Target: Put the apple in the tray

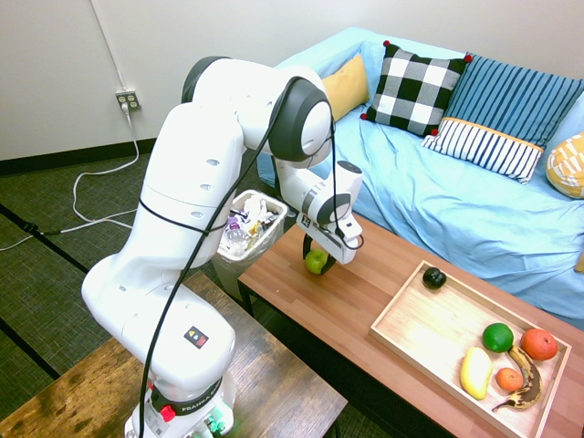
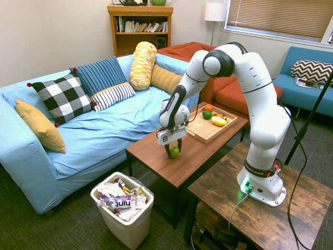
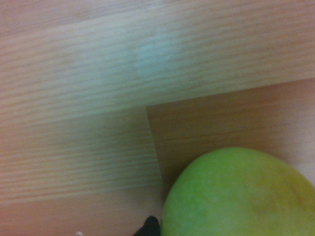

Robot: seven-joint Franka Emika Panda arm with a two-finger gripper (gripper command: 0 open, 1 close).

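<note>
The yellow-green apple (image 1: 316, 263) (image 2: 174, 152) sits on the brown coffee table (image 1: 347, 310), near its end by the waste bin. My gripper (image 1: 318, 257) (image 2: 174, 149) has come down over it, a finger on each side pressing against the fruit, which still rests on the table top. In the wrist view the apple (image 3: 241, 196) fills the lower right corner, very close. The light wood tray (image 1: 424, 319) (image 2: 199, 132) lies at the table's other end, well away from the gripper.
The tray holds a dark avocado-like fruit (image 1: 434, 277), a deep green fruit (image 1: 497, 337), an orange (image 1: 538, 343), a lemon (image 1: 475, 371) and a banana (image 1: 525, 383). A full white waste bin (image 1: 251, 228) stands beside the table. A blue sofa (image 1: 438, 192) runs behind it.
</note>
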